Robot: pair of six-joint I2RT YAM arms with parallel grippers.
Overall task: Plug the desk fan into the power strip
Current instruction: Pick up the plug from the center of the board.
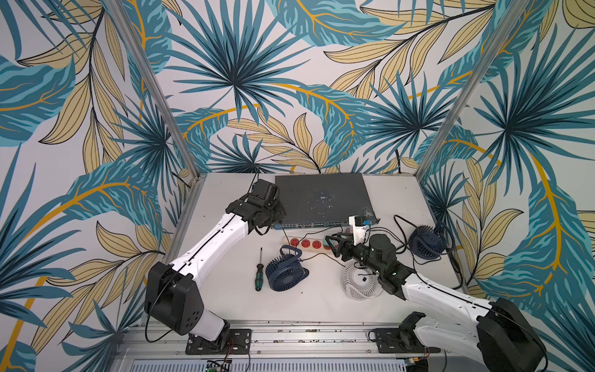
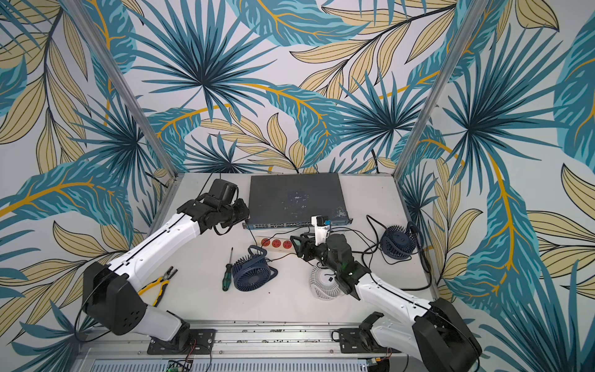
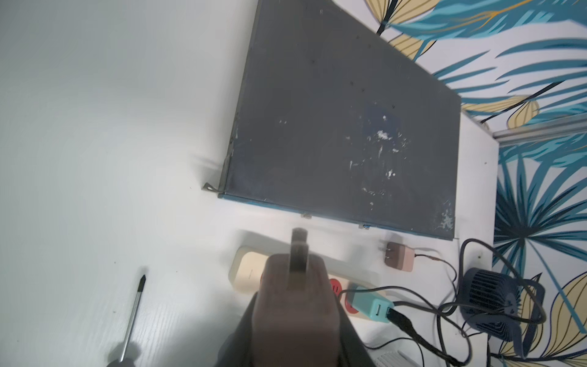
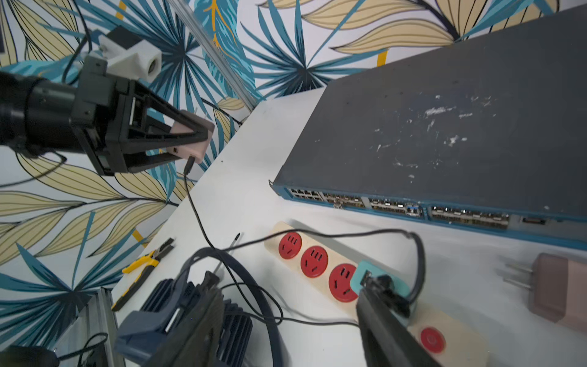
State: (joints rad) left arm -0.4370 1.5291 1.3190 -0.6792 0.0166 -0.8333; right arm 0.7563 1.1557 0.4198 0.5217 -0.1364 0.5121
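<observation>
Power strip (image 1: 305, 243) in a top view lies beside the network switch's (image 1: 322, 196) front edge. Left wrist view, blurry: pink plug (image 3: 293, 302) seems above the strip's end. Right wrist view: left gripper (image 4: 200, 139) pinches it; right gripper (image 4: 287, 279) gapes wide by the teal plug (image 4: 401, 287); three sockets (image 4: 314, 261) free.

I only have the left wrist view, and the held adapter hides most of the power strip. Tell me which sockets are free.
Observer: On the power strip three red sockets stand free; the teal adapter fills the fourth, beside the button.
Operator: Give me the right gripper.
Observer: The right gripper hangs over that teal adapter, jaws apart.
Operator: Now the held adapter's cord.
Observer: From the pink adapter in the left gripper a black cable drops toward the blue fan by the screwdriver.
</observation>
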